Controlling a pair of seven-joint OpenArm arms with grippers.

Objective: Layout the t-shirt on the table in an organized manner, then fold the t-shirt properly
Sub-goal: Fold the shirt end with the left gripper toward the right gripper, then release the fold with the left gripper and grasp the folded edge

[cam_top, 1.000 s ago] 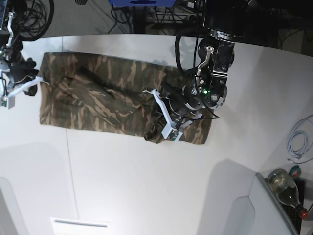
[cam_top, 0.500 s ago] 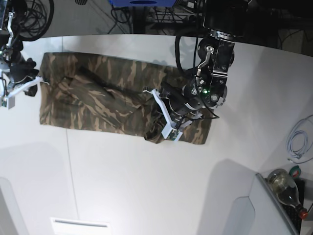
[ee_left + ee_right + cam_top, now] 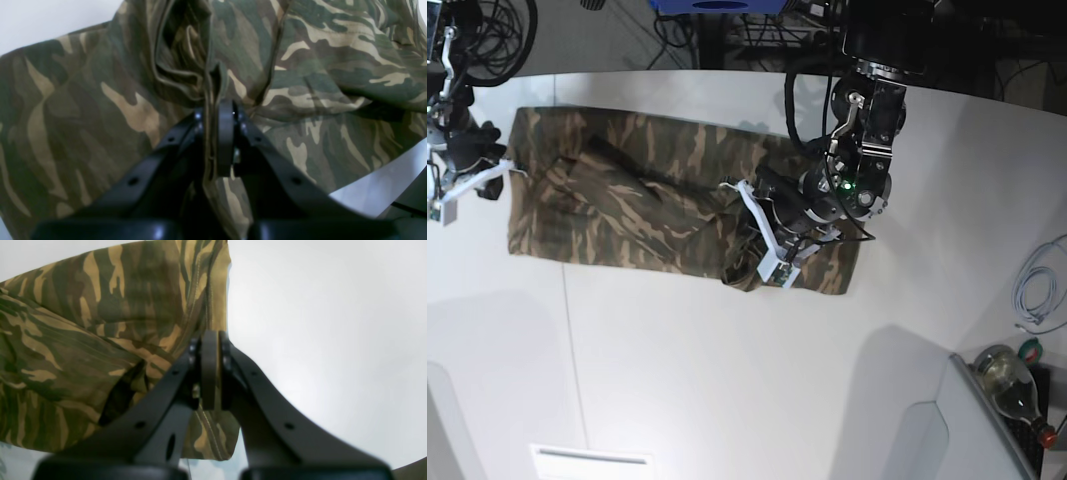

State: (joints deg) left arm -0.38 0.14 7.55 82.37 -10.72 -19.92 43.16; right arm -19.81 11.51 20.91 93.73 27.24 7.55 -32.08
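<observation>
Both grippers pinch the t-shirt (image 3: 642, 205), left gripper (image 3: 217, 113) clamped on bunched folds at three o'clock, right gripper (image 3: 210, 340) closed on its nine o'clock edge, seemingly to stretch it flat across the table (image 3: 727, 380).

There was one t-shirt (image 3: 627, 205) in camouflage print; it lay on one white table (image 3: 727, 380); there were two robot arms, so two grippers, the left gripper (image 3: 762, 240) and the right gripper (image 3: 497, 170); at the table's right side there was one white cable (image 3: 1037, 290); in the corner stood one glass bottle (image 3: 1012, 385); behind the table hung several dark cables, too tangled to count.
</observation>
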